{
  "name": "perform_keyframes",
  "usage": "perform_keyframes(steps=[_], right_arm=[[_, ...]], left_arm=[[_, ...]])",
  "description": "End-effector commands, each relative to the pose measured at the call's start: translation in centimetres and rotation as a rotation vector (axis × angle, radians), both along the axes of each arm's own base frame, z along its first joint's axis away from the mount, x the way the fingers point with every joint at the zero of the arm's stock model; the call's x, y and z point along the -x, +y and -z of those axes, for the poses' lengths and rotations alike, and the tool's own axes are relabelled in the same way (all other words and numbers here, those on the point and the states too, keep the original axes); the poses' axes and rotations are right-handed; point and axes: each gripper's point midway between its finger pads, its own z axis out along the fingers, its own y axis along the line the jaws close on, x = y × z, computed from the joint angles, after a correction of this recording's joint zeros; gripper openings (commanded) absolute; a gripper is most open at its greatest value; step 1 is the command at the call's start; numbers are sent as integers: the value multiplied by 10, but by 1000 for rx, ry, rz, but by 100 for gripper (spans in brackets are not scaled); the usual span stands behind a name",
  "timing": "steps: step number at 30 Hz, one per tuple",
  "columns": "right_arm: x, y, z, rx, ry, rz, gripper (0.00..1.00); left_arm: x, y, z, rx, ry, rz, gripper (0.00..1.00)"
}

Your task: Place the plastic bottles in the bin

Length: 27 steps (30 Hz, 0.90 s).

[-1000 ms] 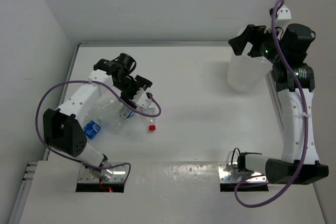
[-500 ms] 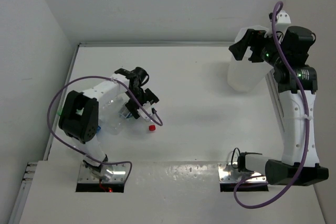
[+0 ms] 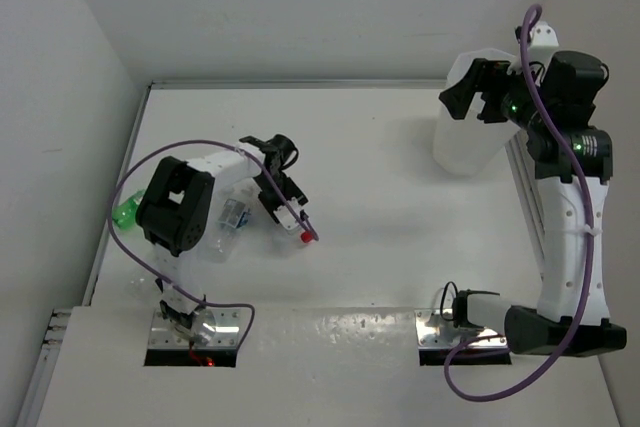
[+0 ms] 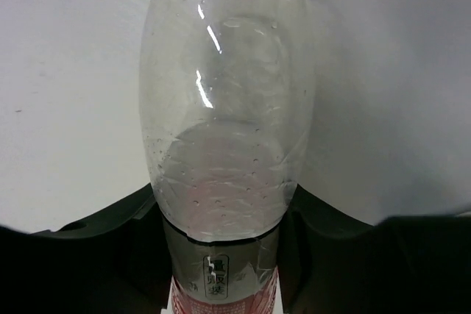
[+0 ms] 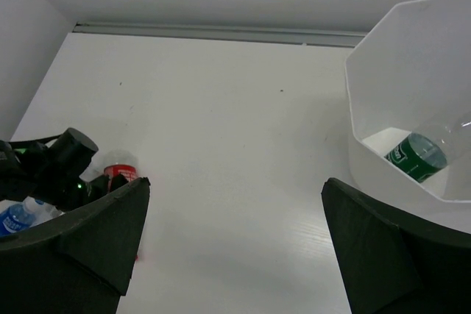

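Observation:
A clear plastic bottle with a red label sticks out between the jaws of my left gripper, which is shut on it. In the top view this gripper is low over the table's left half, and the bottle's red end shows just past it. Another bottle, blue-labelled, lies beside the left arm, and a bright green one lies at the far left. The bin stands at the back right. My right gripper hangs open above it. A green-labelled bottle lies inside the bin.
The left arm and its purple cable arch over the bottles on the left. A raised wall edge runs along the back of the table. Metal mounting plates sit at the near edge.
The left arm has swung right and down, and its gripper has shut on the red-labelled bottle. The green bottle now shows at the far left. The right gripper stays over the bin.

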Motion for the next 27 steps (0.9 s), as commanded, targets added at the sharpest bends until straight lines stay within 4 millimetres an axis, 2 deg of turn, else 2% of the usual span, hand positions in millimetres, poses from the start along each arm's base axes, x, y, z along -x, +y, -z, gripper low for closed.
perform_keyframes(steps=[1,2,3,4,5,6,7,8,9,10,11,12,13,14,16,17,18,19,20,23,24,26,27], right_arm=[[11,7,-22,23,-74,-31,98],[9,9,-20,23,-76,-42,98],[15,15,-25,20,-112,-68,98],[16,18,-25,19,-121,-82,98],[17,25,-22,9,-122,-104,98],[19,30,-32,2,-162,-125,98],[20,34,-32,-8,-162,-146,97],[21,44,-38,-37,-174,-176,97],[20,45,-40,-49,-175,-178,97],[23,58,-54,-86,-193,-215,97],[24,69,-58,-111,-199,-259,96],[27,77,-64,-167,-188,-279,96],[25,81,-77,-183,-237,-303,96],[30,91,-80,-210,-237,-364,96],[29,104,-89,-277,-224,-403,96],[24,108,-91,-281,-218,-417,96],[25,112,-99,-280,-231,-433,96],[25,128,-98,-286,-222,-479,96],[25,134,-108,-292,-247,-501,96],[33,169,-112,-325,-236,-605,96],[30,176,-117,-328,-238,-627,96],[41,195,-120,-327,-239,-692,96],[39,201,-118,-329,-230,-703,96]], left_arm=[[-20,-44,-37,166,-100,154,39],[-24,-52,-54,217,-103,107,27],[-25,-58,-73,271,-61,-24,21],[-32,-80,-115,405,-54,-69,16],[-32,-89,-149,487,-40,-128,12],[-34,-95,-177,560,-1,-199,12],[-34,-108,-227,692,122,-336,12],[-37,-106,-255,761,187,-423,14],[-38,-108,-278,822,280,-507,15],[-37,-112,-312,909,470,-673,15],[-26,-115,-332,953,618,-696,17],[-24,-116,-344,988,721,-762,19],[-11,-119,-402,1128,840,-767,19],[-12,-115,-387,1156,938,-842,19],[2,-110,-424,1308,992,-776,22],[5,-110,-428,1292,1121,-842,22],[10,-109,-435,1291,1175,-839,22],[16,-114,-435,1274,1240,-833,22],[22,-118,-440,1270,1275,-819,22],[37,-126,-446,1294,1253,-797,22],[37,-126,-446,1294,1253,-797,23],[44,-132,-449,1276,1272,-783,23],[43,-132,-448,1281,1252,-780,23]])
